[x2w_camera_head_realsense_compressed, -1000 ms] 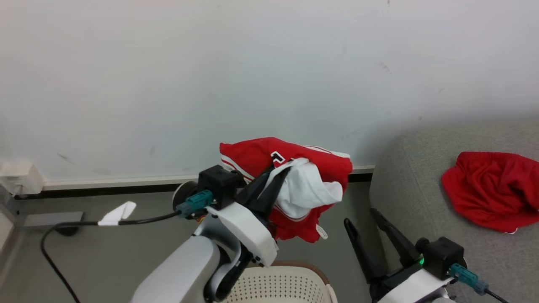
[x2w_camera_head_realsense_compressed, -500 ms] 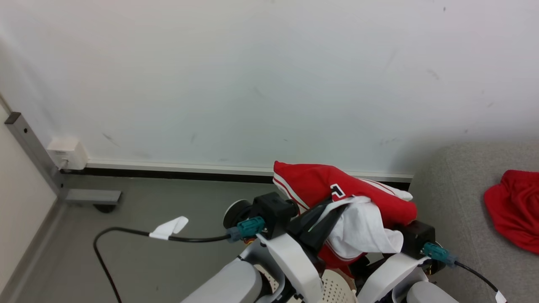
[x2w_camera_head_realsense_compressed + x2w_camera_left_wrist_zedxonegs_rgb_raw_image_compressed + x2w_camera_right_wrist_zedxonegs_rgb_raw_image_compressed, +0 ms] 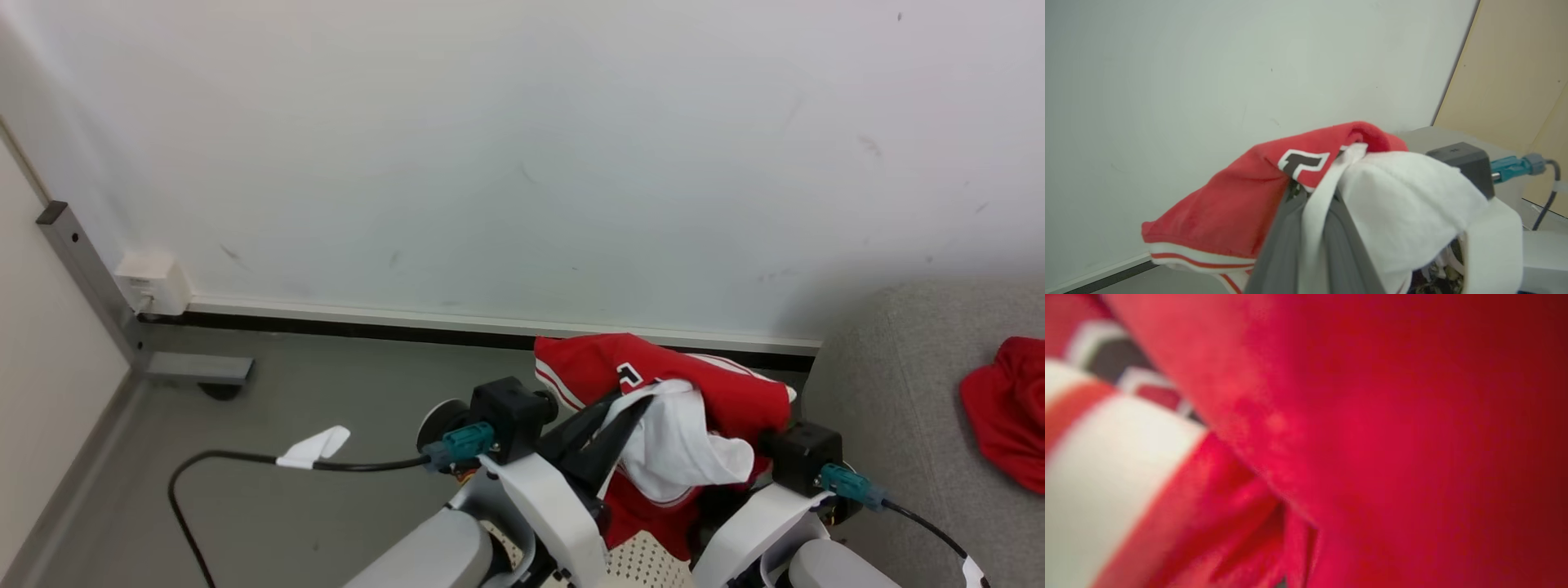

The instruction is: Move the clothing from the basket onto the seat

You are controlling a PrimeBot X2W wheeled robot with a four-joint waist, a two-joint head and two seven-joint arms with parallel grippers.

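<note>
Above the basket (image 3: 645,563), beside the grey sofa seat (image 3: 898,392), the left fingers (image 3: 596,433) are clamping the red-and-white garment (image 3: 718,392) aloft while the right fingers, buried in its folds, are pinching together on it, seemingly sharing the load so nothing is dragging.

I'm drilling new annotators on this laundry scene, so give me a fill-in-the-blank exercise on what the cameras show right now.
1. The left tool is shut on a garment that is red and ____.
2. A second red garment lies on the grey ____, at the head view's right edge.
3. The cream basket with small holes sits ____ the held garment.
Missing words: white; seat; below.
</note>
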